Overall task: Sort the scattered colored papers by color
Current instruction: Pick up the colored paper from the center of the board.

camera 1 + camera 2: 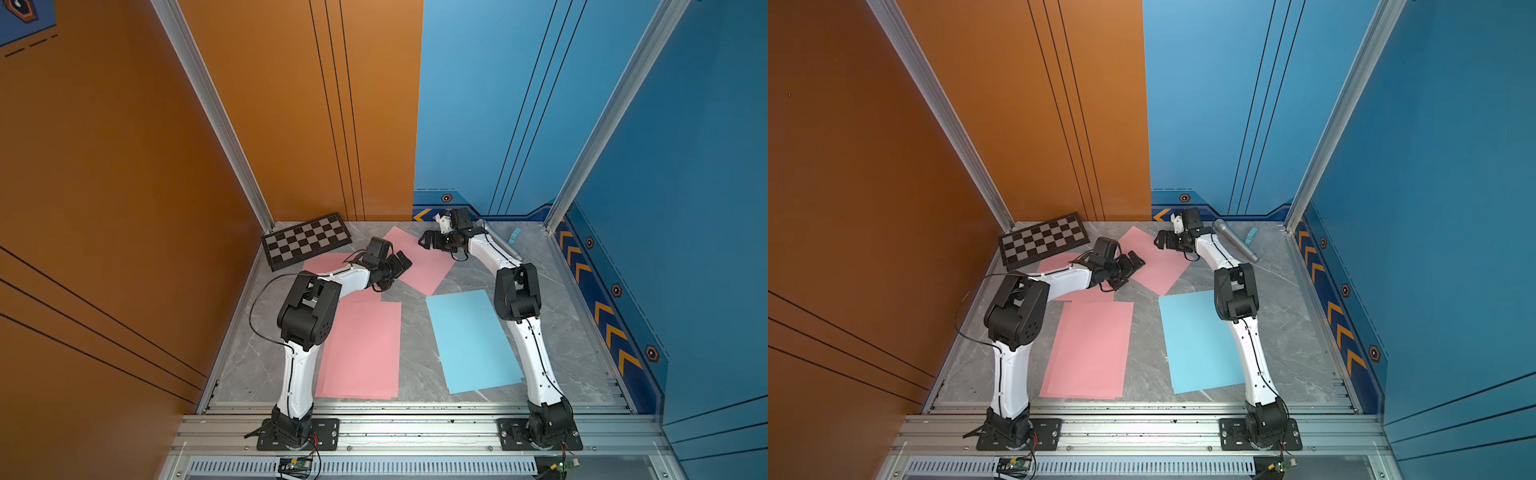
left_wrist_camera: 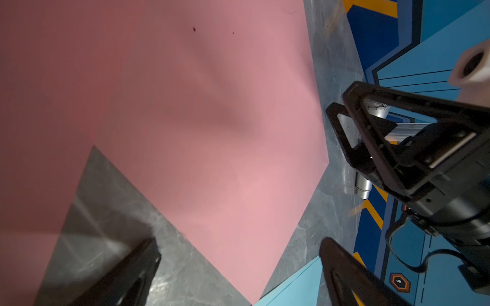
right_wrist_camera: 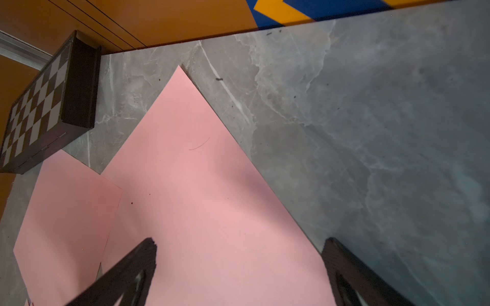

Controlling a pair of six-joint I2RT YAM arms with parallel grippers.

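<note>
We see both arms reaching toward the far middle of the grey marble table (image 1: 415, 324). The left gripper (image 1: 404, 262) hovers over the near edge of a tilted pink sheet (image 1: 428, 272), its fingers spread wide with nothing between them. The right gripper (image 1: 427, 241) hangs over the far part of the same sheet, its fingers also wide apart and empty. From these angles we cannot tell whether any fingertip touches the paper. A second pink sheet (image 1: 322, 264) lies partly under the left arm, just beside the checkered board (image 1: 307, 239) in the far left corner. In the right wrist view it overlaps the tilted sheet at one corner. Nearer to us on the left, a pile of pink papers (image 1: 361, 349) lies flat with its edges slightly out of line. On the right, beside the right arm, lies a pile of light blue papers (image 1: 469, 340), well apart from the pink pile. A silver microphone (image 1: 1235, 241) and a small light-blue block (image 1: 1251, 237) rest at the far right.
</note>
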